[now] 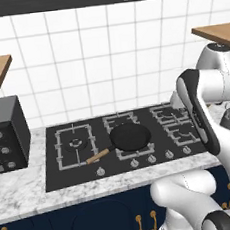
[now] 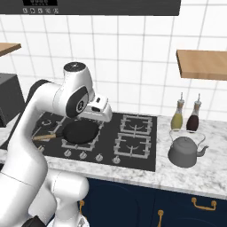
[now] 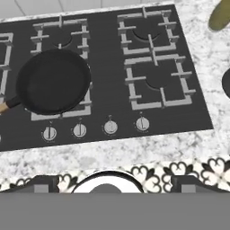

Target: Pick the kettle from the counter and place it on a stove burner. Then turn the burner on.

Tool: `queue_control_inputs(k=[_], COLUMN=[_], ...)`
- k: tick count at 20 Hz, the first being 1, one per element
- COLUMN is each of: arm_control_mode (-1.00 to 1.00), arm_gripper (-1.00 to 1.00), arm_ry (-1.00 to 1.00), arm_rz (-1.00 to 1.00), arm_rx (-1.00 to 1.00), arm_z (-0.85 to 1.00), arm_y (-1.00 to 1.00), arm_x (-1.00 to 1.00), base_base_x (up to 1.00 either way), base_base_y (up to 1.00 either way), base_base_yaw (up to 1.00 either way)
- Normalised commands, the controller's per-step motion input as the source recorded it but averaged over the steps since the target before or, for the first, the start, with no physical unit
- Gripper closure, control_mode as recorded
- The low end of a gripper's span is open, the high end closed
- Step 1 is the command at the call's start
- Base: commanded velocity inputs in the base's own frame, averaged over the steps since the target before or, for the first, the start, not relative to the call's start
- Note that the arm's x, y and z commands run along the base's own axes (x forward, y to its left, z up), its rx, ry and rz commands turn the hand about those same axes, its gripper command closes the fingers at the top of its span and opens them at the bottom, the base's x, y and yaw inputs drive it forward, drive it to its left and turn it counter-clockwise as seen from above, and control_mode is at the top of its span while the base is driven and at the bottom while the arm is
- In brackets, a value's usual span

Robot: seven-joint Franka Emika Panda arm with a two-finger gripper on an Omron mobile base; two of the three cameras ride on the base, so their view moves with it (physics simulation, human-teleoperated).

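Even, bright, flat rendered light all round the cooktop [image 1: 120, 141]; its black glass shows no glare. The frying pan [image 3: 54, 81] casts almost no shadow. Edges look soft and slightly pixelated, the wall tiles [image 2: 133, 57] behind the cooktop evenly lit

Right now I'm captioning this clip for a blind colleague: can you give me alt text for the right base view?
A grey kettle sits on the marbled counter right of a black cooktop, with two bottles behind it. A black frying pan rests on the cooktop's middle burner. The white robot arm rises at left, reaching over the pan.
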Motion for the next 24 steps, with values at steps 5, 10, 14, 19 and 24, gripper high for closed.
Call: queue_control_inputs(k=[5,10,14,19,24], arm_control_mode=[-1.0,-1.0,-1.0,-1.0,-1.0], arm_gripper=[-1.0,-1.0,-1.0,-1.0,-1.0], arm_ry=[0.0,0.0,0.0,-0.02,-0.04], arm_rz=[-0.18,-0.23,-0.29,-0.28,-0.3], arm_rx=[0.0,0.0,0.0,0.0,0.0], arm_z=[-0.01,-0.04,-0.14,-0.23,-0.27], arm_y=[-0.22,-0.42,-0.52,-0.62,-0.7], arm_x=[0.0,-0.03,0.0,0.0,0.0], base_base_x=[0.0,0.0,0.0,0.0,0.0], base_base_y=[0.0,0.0,0.0,0.0,0.0], base_base_yaw=[0.0,0.0,0.0,0.0,0.0])
